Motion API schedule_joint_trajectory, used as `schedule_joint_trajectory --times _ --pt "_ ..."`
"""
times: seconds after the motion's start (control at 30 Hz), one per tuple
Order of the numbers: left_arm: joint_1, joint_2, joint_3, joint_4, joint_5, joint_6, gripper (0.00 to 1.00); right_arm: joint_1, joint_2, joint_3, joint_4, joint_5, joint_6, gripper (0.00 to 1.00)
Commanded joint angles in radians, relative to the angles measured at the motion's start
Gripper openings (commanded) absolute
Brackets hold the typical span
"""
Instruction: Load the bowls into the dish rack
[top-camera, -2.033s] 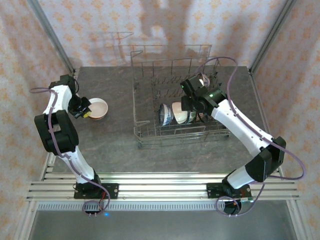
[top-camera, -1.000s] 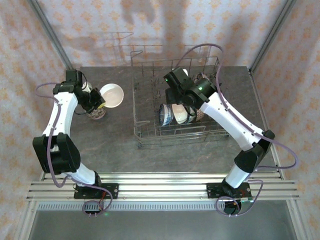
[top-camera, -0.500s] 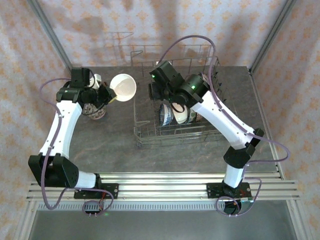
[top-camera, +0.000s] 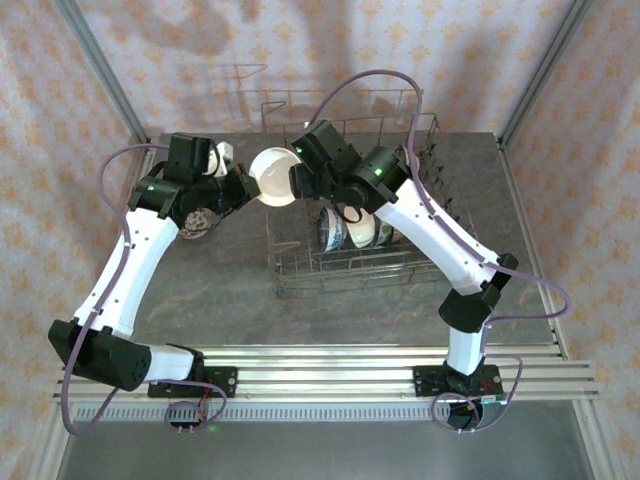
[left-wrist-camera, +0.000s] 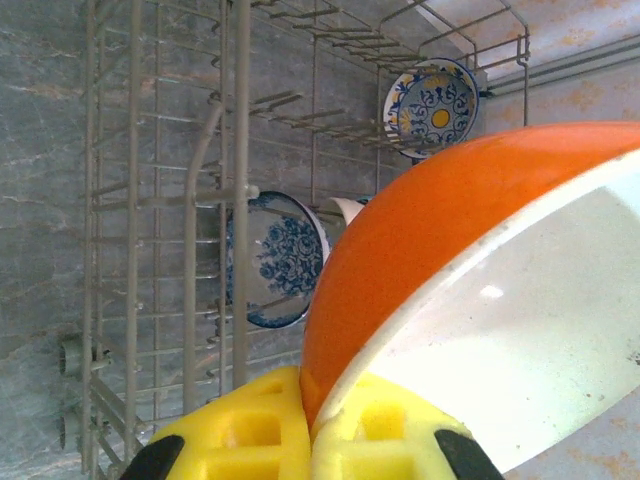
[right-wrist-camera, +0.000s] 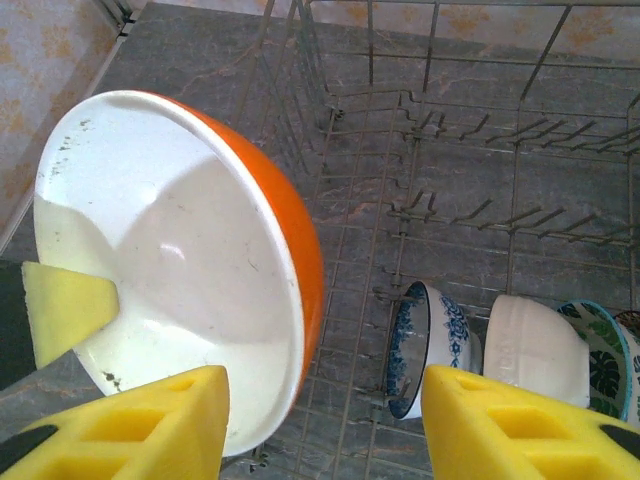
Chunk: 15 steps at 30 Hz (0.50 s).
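A: Near row of the dish rack (top-camera: 290, 262): a blue-white bowl (top-camera: 331, 228) and a white bowl (top-camera: 360, 228) stand on edge. Left of the rack, a patterned bowl (top-camera: 197, 222) sits on the counter (top-camera: 230, 290).

B: And the orange bowl (top-camera: 272, 178)?

A: Farther back, in the air at the rack's left wall, tipped on edge. The left hand (left-wrist-camera: 308, 405) pinches its rim, one pad on the orange outside and one on the white inside. The right hand (right-wrist-camera: 325, 400) has its jaws wide, astride the rim's right side, and is not touching it as far as I can tell.

B: Handling?

A: My judgement: glazed ceramic, so rigid and slick, and it will chip if knocked on the wire. It looks light enough for a rim pinch. The best hold is across the rim wall, pads set well down, before the left hand lets go.
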Motion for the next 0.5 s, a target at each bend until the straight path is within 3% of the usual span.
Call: schedule_joint_trajectory --times 0.0,0.33,0.47 --pt "-0.015 -0.023 0.052 0.041 -0.034 -0.016 0.00 0.007 0.002 -0.003 0.005 0.048 0.017 0.49" --pt "-0.060 -0.040 0.080 0.036 -0.087 -0.031 0.00 0.007 -0.001 -0.028 0.029 0.051 0.038 0.41" --pt "-0.076 -0.041 0.087 0.030 -0.106 -0.032 0.00 0.006 -0.009 -0.037 0.036 0.061 0.048 0.33"
